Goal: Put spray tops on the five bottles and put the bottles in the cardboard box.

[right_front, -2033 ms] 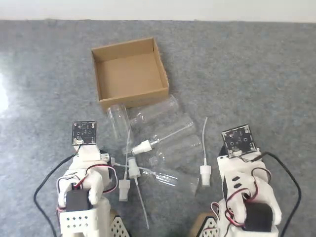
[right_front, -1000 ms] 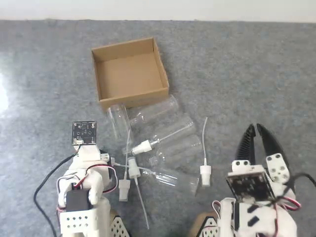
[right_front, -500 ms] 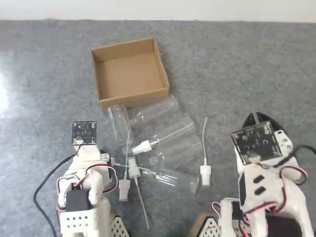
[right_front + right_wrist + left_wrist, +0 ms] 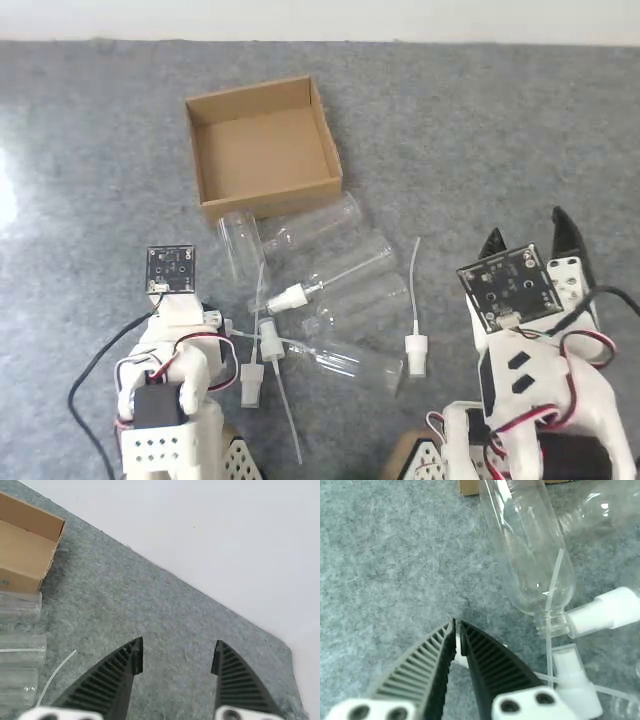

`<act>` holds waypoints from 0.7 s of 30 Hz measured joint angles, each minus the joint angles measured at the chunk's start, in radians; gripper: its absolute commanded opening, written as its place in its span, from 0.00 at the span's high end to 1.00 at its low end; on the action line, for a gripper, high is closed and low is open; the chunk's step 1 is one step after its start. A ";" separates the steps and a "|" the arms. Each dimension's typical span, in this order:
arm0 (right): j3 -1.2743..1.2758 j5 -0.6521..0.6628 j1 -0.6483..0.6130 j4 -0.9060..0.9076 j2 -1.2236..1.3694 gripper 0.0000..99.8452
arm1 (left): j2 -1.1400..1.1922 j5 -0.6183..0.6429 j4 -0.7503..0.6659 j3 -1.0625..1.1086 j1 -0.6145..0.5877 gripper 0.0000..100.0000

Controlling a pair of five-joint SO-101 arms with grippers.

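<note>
The open, empty cardboard box stands at the back left. Several clear bottles lie on their sides in a loose pile just in front of it, none capped. White spray tops with long tubes lie among them: one in the pile, one to the right, others at the front. My left gripper is shut and empty, low over the mat beside a bottle and a spray top. My right gripper stands open and empty, right of the pile.
A grey felt mat covers the table, with bare room right of the box and at the far left. A white wall rises behind the mat's far edge. The left arm's body sits at the front left.
My right arm has unfolded and lifted, and its gripper has opened wider to the right of the pile. The left arm, the bottles and the spray tops have not moved.
</note>
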 measured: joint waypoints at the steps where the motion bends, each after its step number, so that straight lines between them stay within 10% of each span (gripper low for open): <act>1: 0.000 0.000 -0.002 0.000 0.000 0.79 | 0.000 0.000 0.000 0.000 0.000 0.99; 21: -0.672 -0.044 -0.107 0.305 0.554 0.79 | 0.000 0.000 0.000 0.000 0.000 0.99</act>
